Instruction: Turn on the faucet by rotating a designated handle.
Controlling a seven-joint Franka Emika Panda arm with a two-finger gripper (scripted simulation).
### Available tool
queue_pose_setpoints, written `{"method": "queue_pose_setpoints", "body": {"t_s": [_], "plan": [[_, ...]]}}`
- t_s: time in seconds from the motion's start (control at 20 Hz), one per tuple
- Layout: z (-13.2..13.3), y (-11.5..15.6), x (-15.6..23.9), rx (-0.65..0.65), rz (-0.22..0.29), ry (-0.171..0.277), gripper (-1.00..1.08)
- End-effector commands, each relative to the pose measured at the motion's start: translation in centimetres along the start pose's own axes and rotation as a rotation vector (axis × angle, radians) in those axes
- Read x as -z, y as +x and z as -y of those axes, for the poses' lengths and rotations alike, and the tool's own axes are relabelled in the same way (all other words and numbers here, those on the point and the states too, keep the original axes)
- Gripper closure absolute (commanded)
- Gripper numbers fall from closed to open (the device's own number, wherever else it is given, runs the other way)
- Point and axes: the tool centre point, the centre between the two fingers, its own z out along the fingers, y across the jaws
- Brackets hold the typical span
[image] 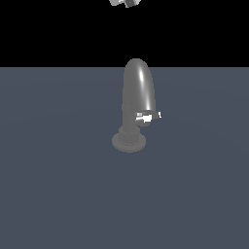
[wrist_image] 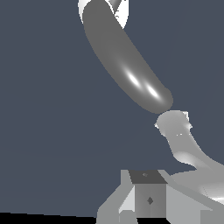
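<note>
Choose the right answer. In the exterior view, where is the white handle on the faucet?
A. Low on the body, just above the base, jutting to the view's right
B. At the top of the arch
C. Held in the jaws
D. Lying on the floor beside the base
A: the handle juts to the view's right from the lower faucet, just above its base.

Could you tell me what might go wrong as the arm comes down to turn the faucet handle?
The gripper sits high above the faucet, almost out of the exterior view, so the descent is long and its jaw state cannot be read. The tall arched body stands between it and the small white handle, so a straight drop might strike the arch. The handle is short and juts to the exterior view's right; a slight misalignment could miss it or slip off.
</note>
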Motion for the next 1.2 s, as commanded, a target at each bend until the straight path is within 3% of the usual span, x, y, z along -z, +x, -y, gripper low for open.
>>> {"method": "queue_pose_setpoints", "body": {"t_s": [0.0,1.15], "plan": [[0.3,1.4,0.1,-0.038,0.046,0.015,1.08],[0.8,15.3,-2.0,-0.413,0.505,0.167,1.08]]}}
